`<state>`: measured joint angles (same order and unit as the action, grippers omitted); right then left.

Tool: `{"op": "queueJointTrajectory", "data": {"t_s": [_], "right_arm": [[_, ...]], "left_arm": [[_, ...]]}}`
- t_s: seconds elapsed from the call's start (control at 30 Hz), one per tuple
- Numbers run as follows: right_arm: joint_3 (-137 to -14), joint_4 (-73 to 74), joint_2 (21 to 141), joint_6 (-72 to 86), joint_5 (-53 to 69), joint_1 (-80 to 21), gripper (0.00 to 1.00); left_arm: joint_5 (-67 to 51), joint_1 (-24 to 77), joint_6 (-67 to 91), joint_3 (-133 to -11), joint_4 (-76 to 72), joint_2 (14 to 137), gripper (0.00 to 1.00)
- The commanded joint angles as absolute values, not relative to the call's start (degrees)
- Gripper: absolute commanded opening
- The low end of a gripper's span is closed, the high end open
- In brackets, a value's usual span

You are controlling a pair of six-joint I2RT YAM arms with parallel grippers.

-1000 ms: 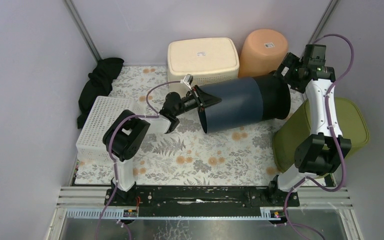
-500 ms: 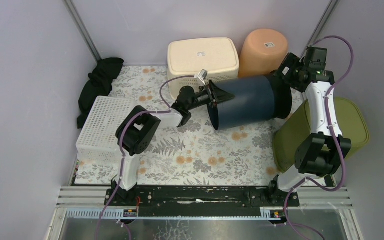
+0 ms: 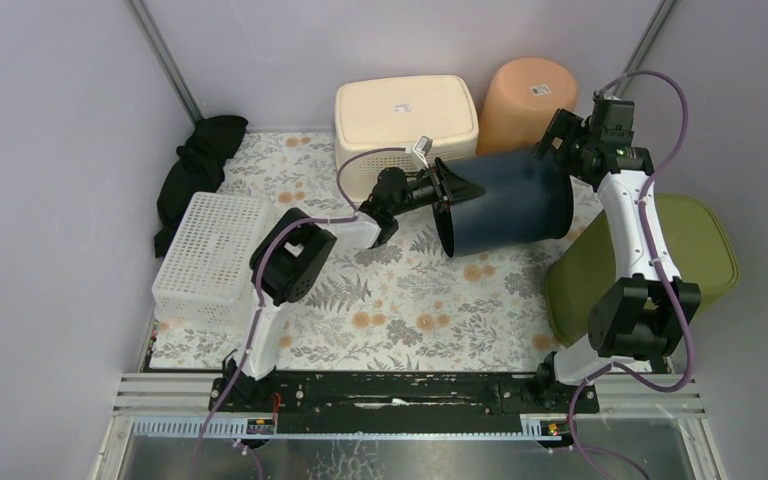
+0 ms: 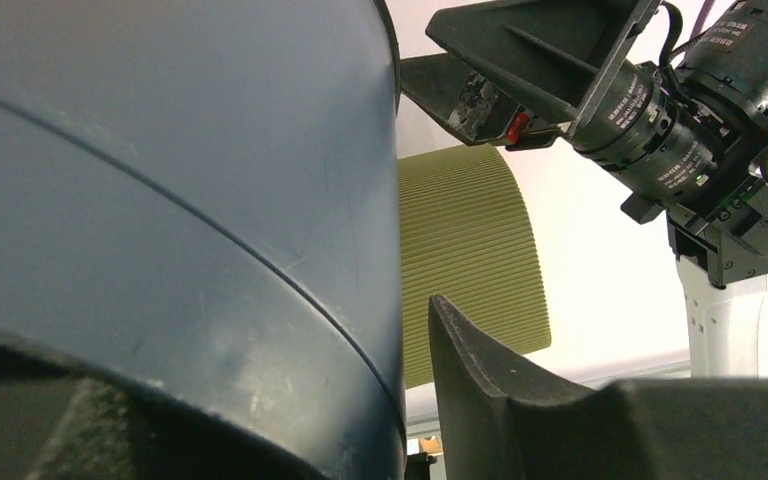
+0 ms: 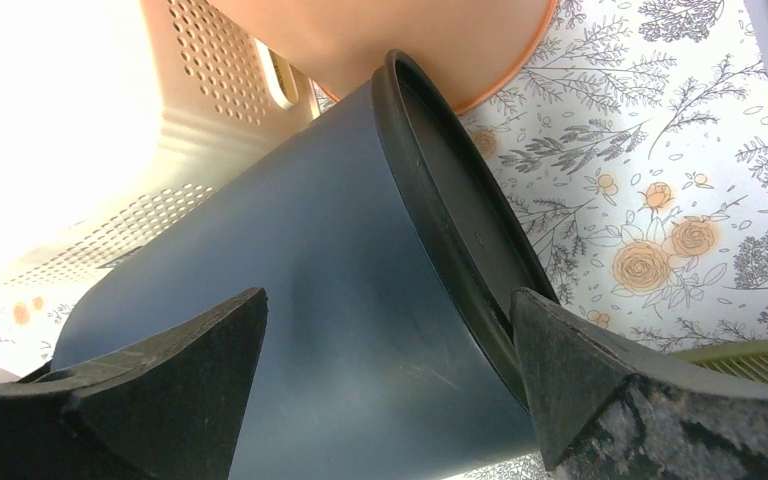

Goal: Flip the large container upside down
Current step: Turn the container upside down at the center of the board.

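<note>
The large dark blue container (image 3: 505,205) lies tilted on its side on the floral mat, with its black-rimmed end toward the right. My left gripper (image 3: 447,190) is closing on the rim of its left end. In the left wrist view the blue wall (image 4: 180,200) sits between the fingers of my left gripper (image 4: 260,360). My right gripper (image 3: 560,145) is open above the black end. In the right wrist view its gripper (image 5: 390,300) has the fingers spread on either side of the container (image 5: 340,290), not gripping it.
An upturned cream basket (image 3: 407,115) and an orange bucket (image 3: 528,100) stand right behind the container. A green ribbed bin (image 3: 700,260) is at the right, a white mesh basket (image 3: 205,255) and a black cloth (image 3: 198,165) at the left.
My left arm has stretched to the right and pushed the container's left end rightward. My right gripper has shifted slightly left above the black end.
</note>
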<state>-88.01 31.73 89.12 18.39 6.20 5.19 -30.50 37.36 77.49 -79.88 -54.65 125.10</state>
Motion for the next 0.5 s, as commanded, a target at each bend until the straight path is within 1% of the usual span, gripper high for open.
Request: {"op": "queueJointTrajectory", "data": {"t_s": [0.0, 0.03, 0.07, 0.13, 0.17, 0.27, 0.33, 0.47], "right_arm": [[-86.4, 36.7, 86.6, 23.9, 20.3, -1.4, 0.96], [-86.3, 36.9, 86.5, 23.8, 20.2, -1.4, 0.96], [-86.4, 37.0, 86.3, 23.7, 20.2, -1.4, 0.96], [-86.2, 37.0, 85.9, 23.6, 20.1, -1.4, 0.96], [-86.3, 37.0, 85.7, 23.6, 20.2, -1.4, 0.96], [-87.5, 37.8, 85.4, 23.5, 20.3, -1.6, 0.96], [-88.9, 38.8, 85.0, 23.1, 20.1, -1.6, 0.96], [-93.0, 42.0, 83.6, 21.8, 18.6, -1.7, 0.97]], "left_arm": [[-27.0, 41.2, 77.2, -82.0, -58.8, 127.0, 0.44], [-26.9, 41.0, 77.6, -80.9, -59.8, 126.9, 0.38], [-26.9, 41.0, 78.0, -80.0, -61.0, 126.8, 0.3], [-27.3, 40.9, 79.4, -78.4, -64.4, 127.4, 0.05], [-27.5, 40.8, 80.7, -77.9, -66.6, 128.3, 0.0], [-28.2, 40.8, 87.9, -78.0, -79.4, 132.4, 0.0], [-27.2, 40.9, 94.0, -78.6, -90.4, 135.6, 0.0], [-26.0, 41.2, 94.3, -78.0, -92.6, 135.9, 0.0]]}}
